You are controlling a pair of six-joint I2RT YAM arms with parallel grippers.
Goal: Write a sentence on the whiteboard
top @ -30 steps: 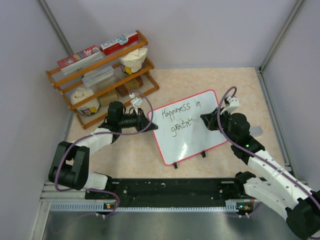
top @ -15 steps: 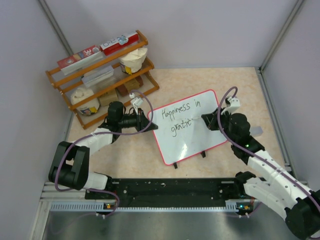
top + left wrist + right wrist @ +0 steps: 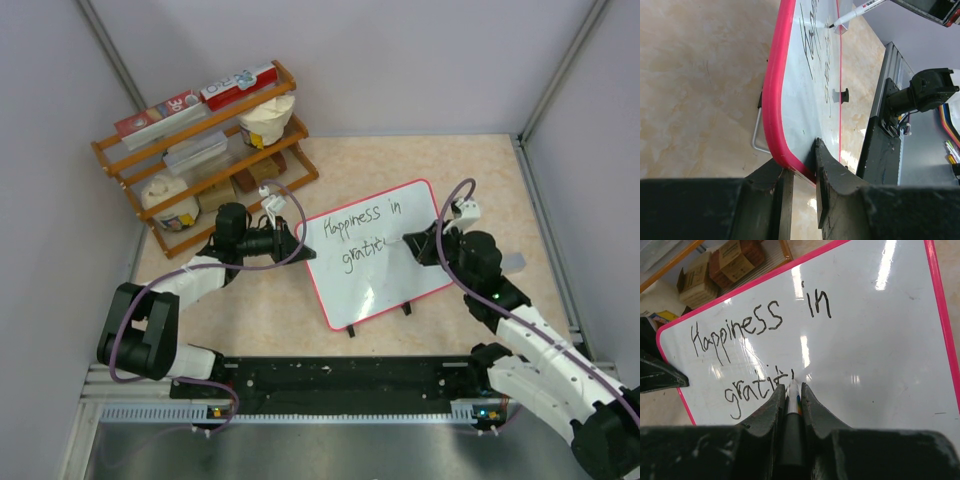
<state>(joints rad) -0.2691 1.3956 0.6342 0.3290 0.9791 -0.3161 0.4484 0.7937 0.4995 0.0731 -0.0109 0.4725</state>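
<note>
The whiteboard stands tilted on the table, red-rimmed, its face also in the right wrist view. The sentence reads "Happiness in" with "gratit" and a short stroke beneath it. My left gripper is shut on the whiteboard's left rim, one finger on each face. My right gripper is shut on a white marker. The marker's black tip touches the board at the end of the second line. The right gripper's fingertips sit close to the board.
A wooden rack with boxes and paper cups stands at the back left. The board's black feet face the arm bases. A black rail runs along the near edge. Grey walls close in both sides.
The right gripper has moved the marker slightly right and down at the end of the second line, where it now touches beside "gratit". The left gripper and the board have not moved.
</note>
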